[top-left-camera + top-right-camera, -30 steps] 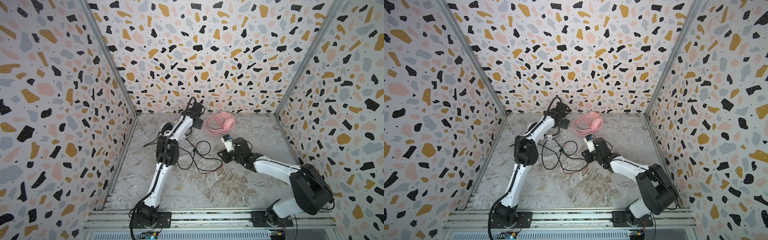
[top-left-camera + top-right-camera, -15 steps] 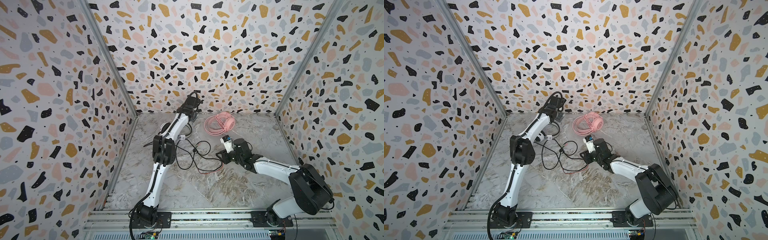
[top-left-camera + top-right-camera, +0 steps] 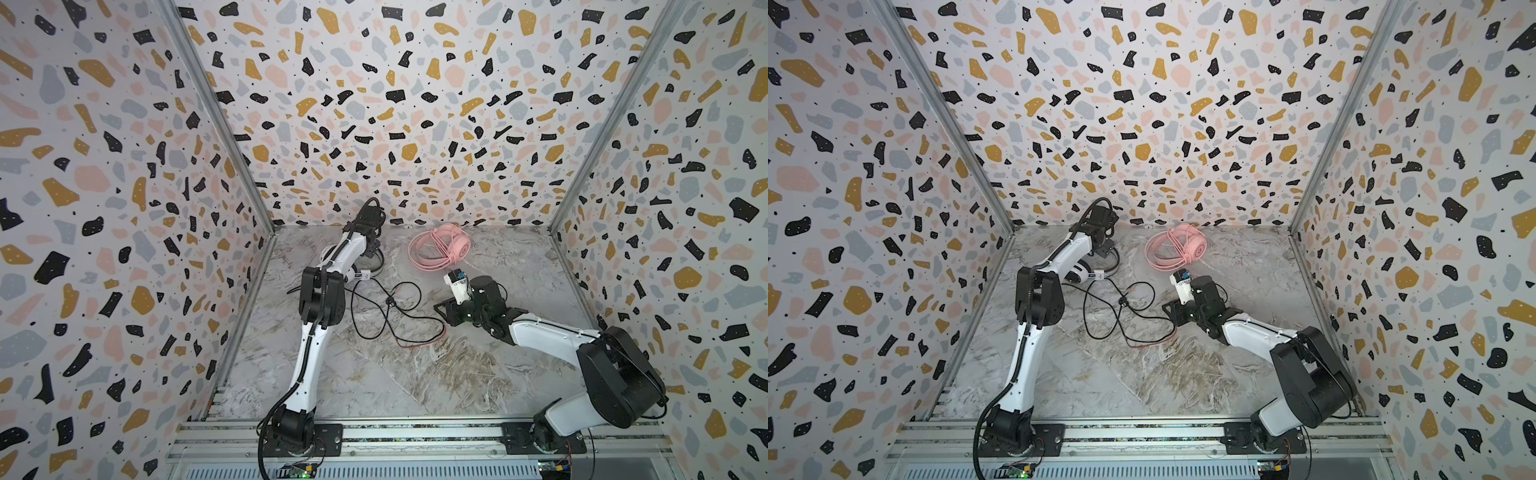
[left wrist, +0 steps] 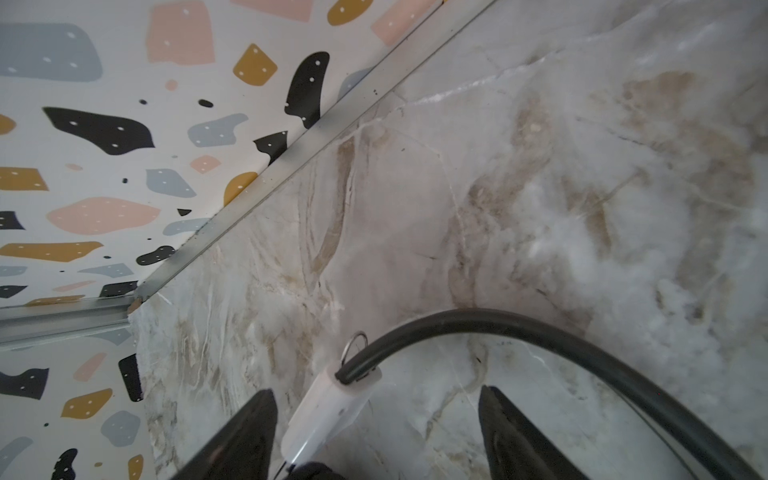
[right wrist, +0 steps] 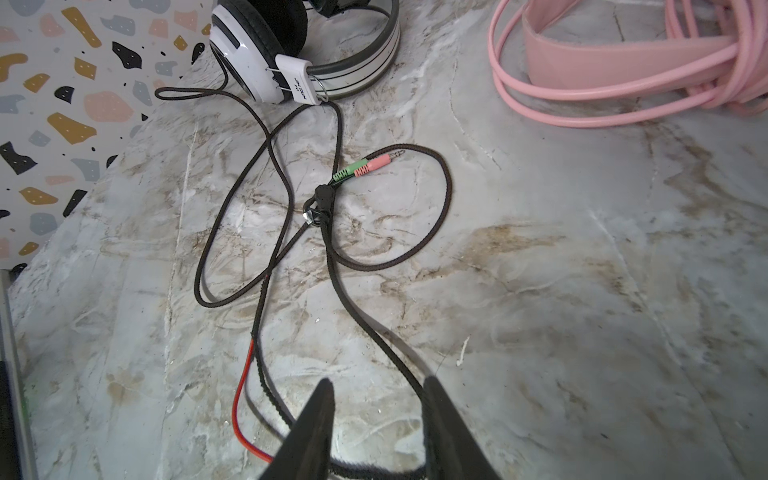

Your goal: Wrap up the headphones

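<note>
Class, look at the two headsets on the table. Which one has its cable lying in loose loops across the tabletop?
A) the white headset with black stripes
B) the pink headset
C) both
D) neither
A: the black cable runs from the white headset in loose loops over the table, while the pink headset has its cable wound around its band.

You had bright, even, diffuse light on the grey marbled tabletop (image 3: pixel 374 374), with no harsh glare. The black braided cable (image 5: pixel 449 187) threw only a soft, pale shadow. The terrazzo-patterned walls (image 3: pixel 104 208) splayed outward in straight lines at the top views' edges. The left wrist view's marble looked hazy and soft.
</note>
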{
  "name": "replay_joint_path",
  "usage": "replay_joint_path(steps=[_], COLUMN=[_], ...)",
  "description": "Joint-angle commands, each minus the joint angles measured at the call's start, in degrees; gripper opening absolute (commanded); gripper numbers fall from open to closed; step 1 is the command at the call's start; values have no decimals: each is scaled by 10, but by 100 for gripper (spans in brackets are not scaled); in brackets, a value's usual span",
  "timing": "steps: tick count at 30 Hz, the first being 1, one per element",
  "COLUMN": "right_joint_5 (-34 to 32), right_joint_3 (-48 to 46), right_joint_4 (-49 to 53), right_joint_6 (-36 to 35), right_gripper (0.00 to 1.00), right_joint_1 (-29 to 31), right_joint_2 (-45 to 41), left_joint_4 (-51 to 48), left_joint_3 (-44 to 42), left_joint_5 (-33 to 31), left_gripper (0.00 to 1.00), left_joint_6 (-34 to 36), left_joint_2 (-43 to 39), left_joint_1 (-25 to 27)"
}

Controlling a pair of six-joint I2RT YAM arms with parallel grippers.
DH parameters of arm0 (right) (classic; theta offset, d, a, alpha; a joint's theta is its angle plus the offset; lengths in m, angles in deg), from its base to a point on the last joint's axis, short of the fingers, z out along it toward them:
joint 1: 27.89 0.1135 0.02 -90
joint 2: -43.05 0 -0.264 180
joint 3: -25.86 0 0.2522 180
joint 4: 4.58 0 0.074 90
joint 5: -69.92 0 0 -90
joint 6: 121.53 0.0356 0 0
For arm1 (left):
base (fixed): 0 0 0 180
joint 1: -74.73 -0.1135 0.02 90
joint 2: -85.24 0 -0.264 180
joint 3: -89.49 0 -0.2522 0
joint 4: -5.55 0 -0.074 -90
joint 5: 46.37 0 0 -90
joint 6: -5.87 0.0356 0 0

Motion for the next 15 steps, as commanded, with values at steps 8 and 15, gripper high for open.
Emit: replay_joint_path(steps=[8,15], right_joint_5=[-9,-7], right_joint_3=[-2,0], right_joint_4=[3,9], right_joint_6=[-3,-5], right_gripper=[38,38], right_joint_1=[0,0], right_joint_2=[0,0], left_joint_4=[-36,-64], left_joint_3=[21,32], left_joint_5=[23,55], left_gripper=[71,45], left_joint_6=[-15,-105], left_joint_2=[41,39], left_joint_1=[-29,-57])
